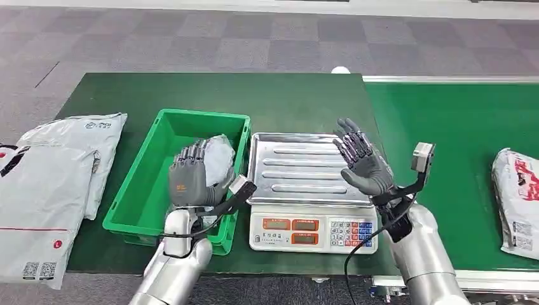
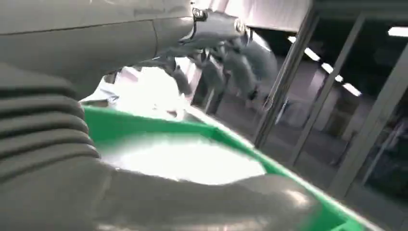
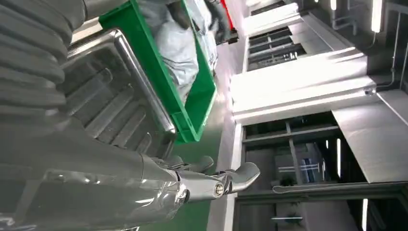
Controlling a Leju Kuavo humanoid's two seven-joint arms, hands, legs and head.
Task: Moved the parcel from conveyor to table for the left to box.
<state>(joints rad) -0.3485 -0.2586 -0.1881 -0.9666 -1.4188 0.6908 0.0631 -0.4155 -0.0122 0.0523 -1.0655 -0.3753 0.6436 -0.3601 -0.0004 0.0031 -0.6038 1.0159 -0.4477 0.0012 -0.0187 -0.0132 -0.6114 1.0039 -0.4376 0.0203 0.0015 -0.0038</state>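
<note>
Head view of a parcel-sorting station; a grey poly-mailer parcel [image 1: 219, 159] lies inside the green bin [image 1: 143, 190] on the green tabletop [image 1: 286, 101], beside a weighing scale [image 1: 309, 229] whose steel tray [image 1: 299, 171] carries nothing. The parcel is a soft plastic bag, creased and slack, so it is probably light, limp and somewhat slippery; it would sag if lifted by one corner, and a hold across its bulging middle, or over a gathered fold, looks the surest. A second parcel [image 1: 516, 203], white with red print, lies on the conveyor belt [image 1: 457, 140] at the right edge, well apart from the scale; it appears equally soft and would likely take the same mid-body hold.

The left robot hand [image 1: 189, 181] hangs over the bin's near right corner, back toward the camera, fingers extended over the grey parcel; whether they touch the bag or merely hover cannot be told from the head view, and the left wrist view is too blurred to settle it. The right robot hand [image 1: 361, 162] is raised over the tray's right edge, palm open, fingers spread and upright; it holds nothing and touches nothing. Several flat white mailers [image 1: 44, 184] lie stacked at the tabletop's left end.
</note>
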